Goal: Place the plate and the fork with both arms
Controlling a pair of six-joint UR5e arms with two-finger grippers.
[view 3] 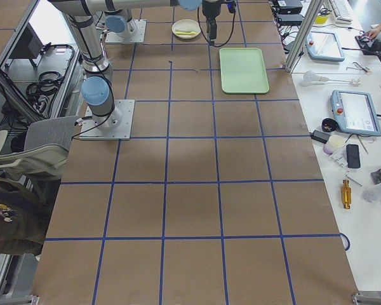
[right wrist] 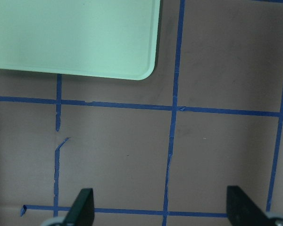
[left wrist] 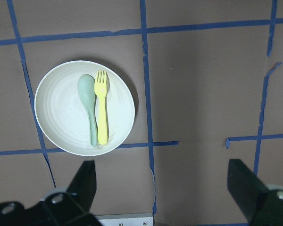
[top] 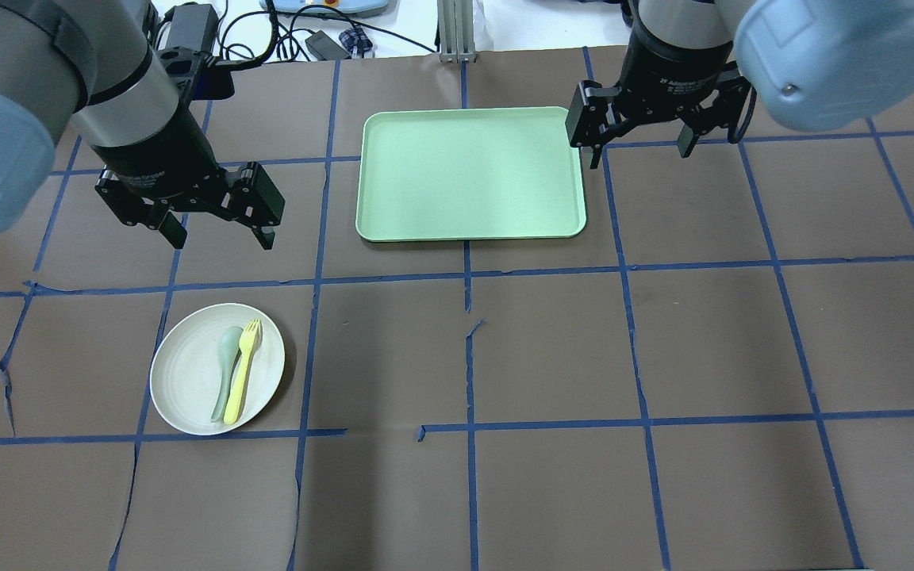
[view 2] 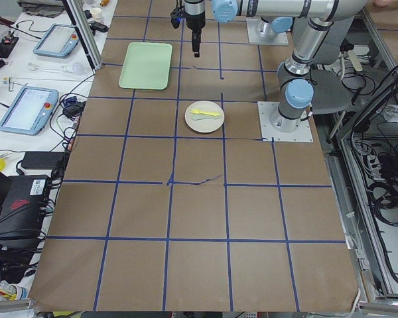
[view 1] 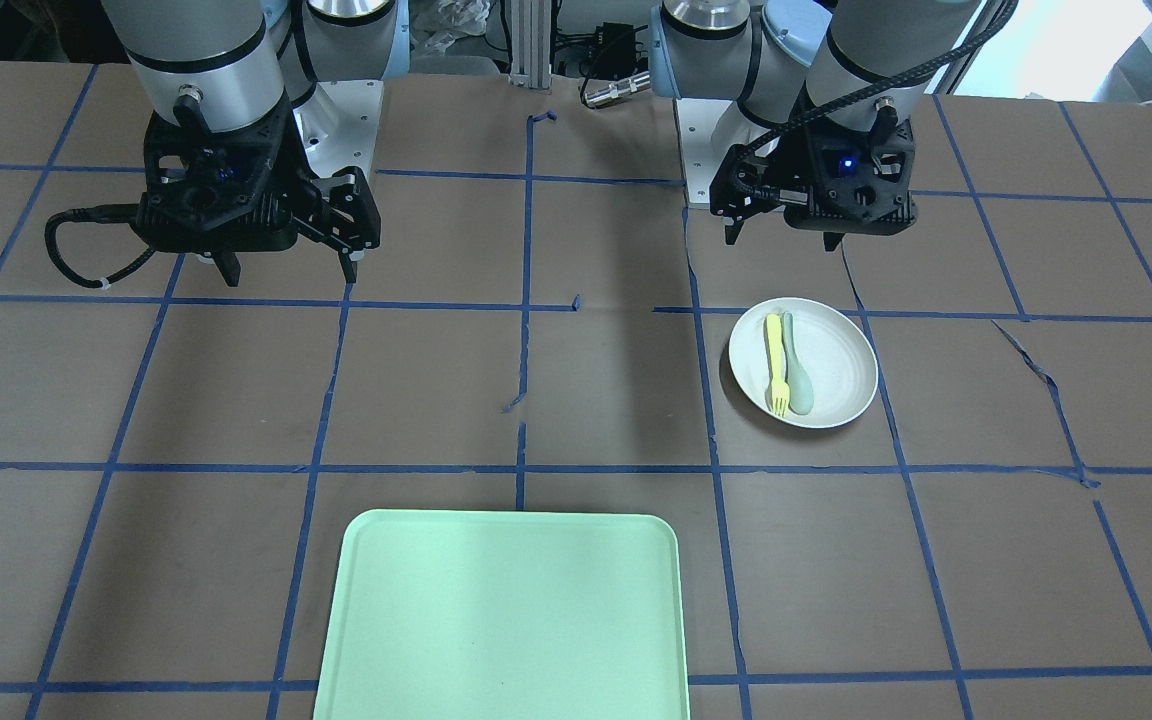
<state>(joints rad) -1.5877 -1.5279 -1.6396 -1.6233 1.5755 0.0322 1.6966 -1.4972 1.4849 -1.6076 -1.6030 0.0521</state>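
a: start at the tools. your left gripper (top: 221, 236) is spread wide and holds nothing. it hangs over bare table (top: 552, 349), just past the plate (top: 187, 381) on the tray side.

b: and the right gripper (top: 639, 152)?

a: also wide and empty, hanging off the right-hand corner of the tray (top: 473, 235).

b: where's the fork (top: 244, 369)?

a: on the plate, on your left half of the table, lying side by side with a spoon (top: 227, 373) and touching it. the tines point toward the tray.

b: so how do you take it cleanly?

a: i'd say nothing is picked yet, so the approach is the step in hand. the spoon crowds one flank of the fork, so narrow the fingers first, come straight down on the handle, and slip one finger in from the open side. expect the spoon to shift.

b: and the plate?

a: it's shallow. take it by the rim at a spot away from the cutlery.

b: any room to move?

a: plenty. there's bare brown paper between plate and tray, and the two are well apart. mind the tray's raised lip when you come in, and keep the two arms apart over it.
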